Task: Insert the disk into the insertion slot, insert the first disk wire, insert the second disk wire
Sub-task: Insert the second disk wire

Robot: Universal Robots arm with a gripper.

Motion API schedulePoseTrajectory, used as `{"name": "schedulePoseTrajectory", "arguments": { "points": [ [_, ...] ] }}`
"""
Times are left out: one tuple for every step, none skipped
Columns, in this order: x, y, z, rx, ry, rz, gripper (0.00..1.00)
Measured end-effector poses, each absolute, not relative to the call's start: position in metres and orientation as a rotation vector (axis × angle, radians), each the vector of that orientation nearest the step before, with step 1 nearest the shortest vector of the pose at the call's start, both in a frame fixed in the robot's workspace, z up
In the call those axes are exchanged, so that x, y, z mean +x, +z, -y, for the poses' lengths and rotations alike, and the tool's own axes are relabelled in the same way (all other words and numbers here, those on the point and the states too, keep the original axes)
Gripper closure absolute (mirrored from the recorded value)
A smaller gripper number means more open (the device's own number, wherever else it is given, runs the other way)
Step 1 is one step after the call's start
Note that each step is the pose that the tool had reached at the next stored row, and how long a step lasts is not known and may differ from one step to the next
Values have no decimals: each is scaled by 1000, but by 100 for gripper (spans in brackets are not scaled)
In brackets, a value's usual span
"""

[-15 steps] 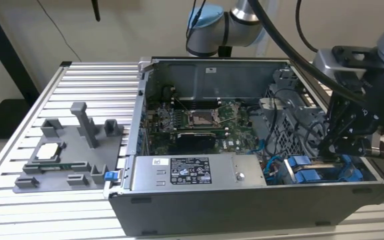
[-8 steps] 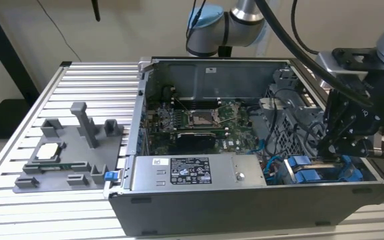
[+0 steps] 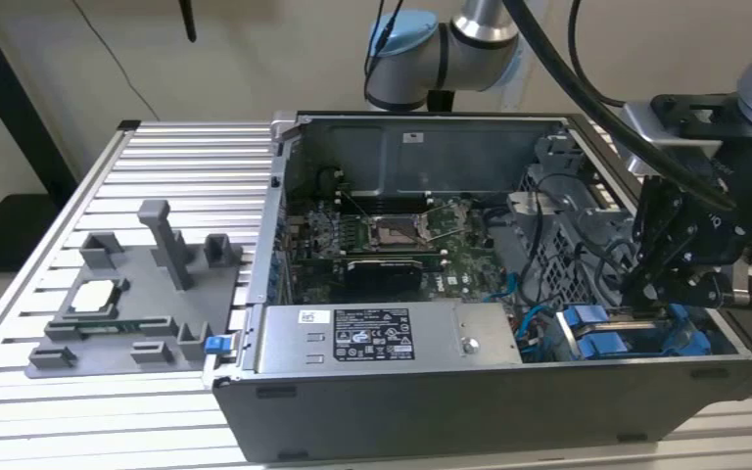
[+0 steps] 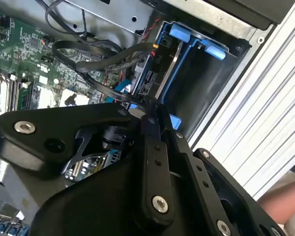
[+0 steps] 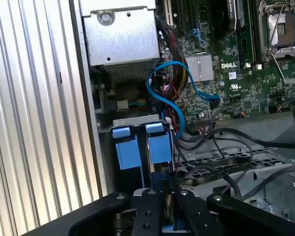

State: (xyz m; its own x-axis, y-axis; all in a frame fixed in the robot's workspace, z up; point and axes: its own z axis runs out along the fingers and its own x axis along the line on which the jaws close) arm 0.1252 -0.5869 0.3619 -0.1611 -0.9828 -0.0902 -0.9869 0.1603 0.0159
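Note:
The disk (image 5: pixel 160 145), in its blue carrier, sits upright in the insertion slot (image 5: pixel 135 119) at the corner of the open computer case; its blue tab (image 4: pixel 179 33) shows in the second wrist view. A black wire plug (image 4: pixel 155 59) rests against the disk's end. A blue disk wire (image 5: pixel 163 86) loops from the motherboard down to the disk. My gripper (image 3: pixel 640 297) (image 4: pixel 148 112) (image 5: pixel 167 181) hangs directly over the disk's end, fingers nearly together at the disk's carrier.
A second blue carrier (image 5: pixel 125 150) stands beside the disk. The power supply box (image 3: pixel 376 338) lies along the case's front wall and the green motherboard (image 3: pixel 396 245) fills its floor. Black cables (image 4: pixel 96 61) crowd the bay. A grey fixture (image 3: pixel 128 294) sits on the slatted table.

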Motion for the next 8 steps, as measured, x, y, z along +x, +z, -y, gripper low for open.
{"name": "schedulePoseTrajectory", "arguments": {
  "points": [
    [125, 362, 587, -1996, 109, -2347, 100],
    [125, 361, 587, -1996, 110, -2346, 100],
    [125, 361, 587, -1997, 111, -2346, 100],
    [125, 360, 587, -1997, 111, -2344, 100],
    [125, 360, 587, -1998, 112, -2343, 100],
    [125, 359, 586, -1999, 114, -2342, 100],
    [125, 358, 586, -2000, 115, -2340, 100],
    [125, 358, 586, -2000, 117, -2338, 100]
  ]
}}
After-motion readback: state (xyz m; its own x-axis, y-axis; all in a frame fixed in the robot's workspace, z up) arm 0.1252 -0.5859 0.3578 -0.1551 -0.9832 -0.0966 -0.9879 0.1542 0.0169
